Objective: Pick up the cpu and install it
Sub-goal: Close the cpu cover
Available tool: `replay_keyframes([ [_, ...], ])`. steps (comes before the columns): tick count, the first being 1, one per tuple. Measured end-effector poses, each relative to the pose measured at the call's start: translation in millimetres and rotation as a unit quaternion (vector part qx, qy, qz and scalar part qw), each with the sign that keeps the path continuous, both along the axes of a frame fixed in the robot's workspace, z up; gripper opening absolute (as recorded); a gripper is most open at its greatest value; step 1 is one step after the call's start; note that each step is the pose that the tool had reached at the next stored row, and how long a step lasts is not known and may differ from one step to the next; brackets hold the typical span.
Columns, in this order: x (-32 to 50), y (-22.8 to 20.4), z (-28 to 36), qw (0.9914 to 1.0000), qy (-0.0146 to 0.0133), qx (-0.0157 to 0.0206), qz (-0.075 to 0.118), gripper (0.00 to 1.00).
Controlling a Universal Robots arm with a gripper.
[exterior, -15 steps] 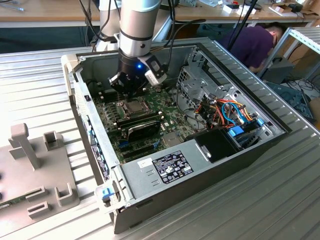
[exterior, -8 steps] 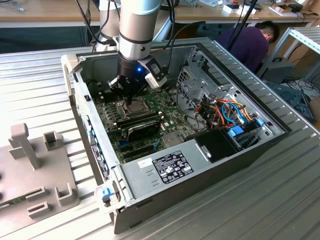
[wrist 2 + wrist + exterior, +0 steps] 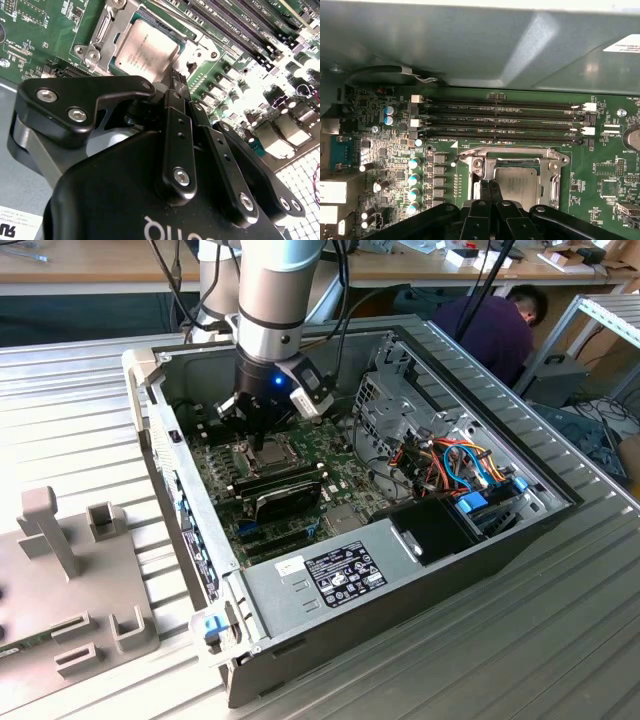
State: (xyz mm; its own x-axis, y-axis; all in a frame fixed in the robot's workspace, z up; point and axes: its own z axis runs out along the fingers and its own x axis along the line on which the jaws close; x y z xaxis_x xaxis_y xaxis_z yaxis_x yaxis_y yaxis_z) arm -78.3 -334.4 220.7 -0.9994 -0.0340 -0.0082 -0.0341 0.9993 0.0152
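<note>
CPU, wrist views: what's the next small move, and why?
Probably a short straight lift of the gripper: the cpu already looks flat inside the socket frame, and the closed fingers sit at its edge, seemingly gripping nothing.

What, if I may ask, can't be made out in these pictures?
- Whether the gripper touches the cpu: its fingers hide the contact in both wrist views.
- The cpu's near edge: covered by the gripper, first wrist view.
- The person's hands: behind the table, exterior view.

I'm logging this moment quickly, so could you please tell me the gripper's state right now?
Gripper: closed, holding nothing; its tips sit at the edge of the cpu, which lies within the socket frame.
</note>
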Motion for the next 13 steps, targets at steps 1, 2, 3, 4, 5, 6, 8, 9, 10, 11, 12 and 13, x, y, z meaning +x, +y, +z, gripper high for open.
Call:
replay_keyframes([
  [1,0.0,0.0,-1.4,1.00000,0.0000,-0.0003,0.000,0.11],
  [2,0.0,0.0,-2.5,1.00000,0.0000,-0.0004,0.000,0.11],
  [3,0.0,0.0,-3.8,1.00000,0.0001,-0.0009,0.000,0.11],
  [4,-0.1,-0.1,-4.2,1.00000,0.0001,-0.0011,0.000,0.11],
  [5,0.0,-0.1,-4.5,1.00000,0.0001,-0.0013,0.000,0.11],
  [6,0.0,-0.1,-5.0,1.00000,0.0001,-0.0015,0.000,0.11],
  [8,-0.1,0.0,-6.0,1.00000,0.0001,-0.0018,0.000,0.11],
  [9,-0.1,-0.1,-6.4,1.00000,0.0001,-0.0021,0.000,0.11],
  [10,-0.1,-0.1,-6.6,1.00000,0.0001,-0.0022,0.000,0.11],
  [11,-0.1,-0.1,-6.6,1.00000,0.0001,-0.0023,0.000,0.11],
  [12,-0.1,-0.1,-6.6,1.00000,0.0001,-0.0023,0.000,0.11],
  [13,-0.1,-0.1,-6.7,1.00000,0.0001,-0.0022,0.000,0.11],
])
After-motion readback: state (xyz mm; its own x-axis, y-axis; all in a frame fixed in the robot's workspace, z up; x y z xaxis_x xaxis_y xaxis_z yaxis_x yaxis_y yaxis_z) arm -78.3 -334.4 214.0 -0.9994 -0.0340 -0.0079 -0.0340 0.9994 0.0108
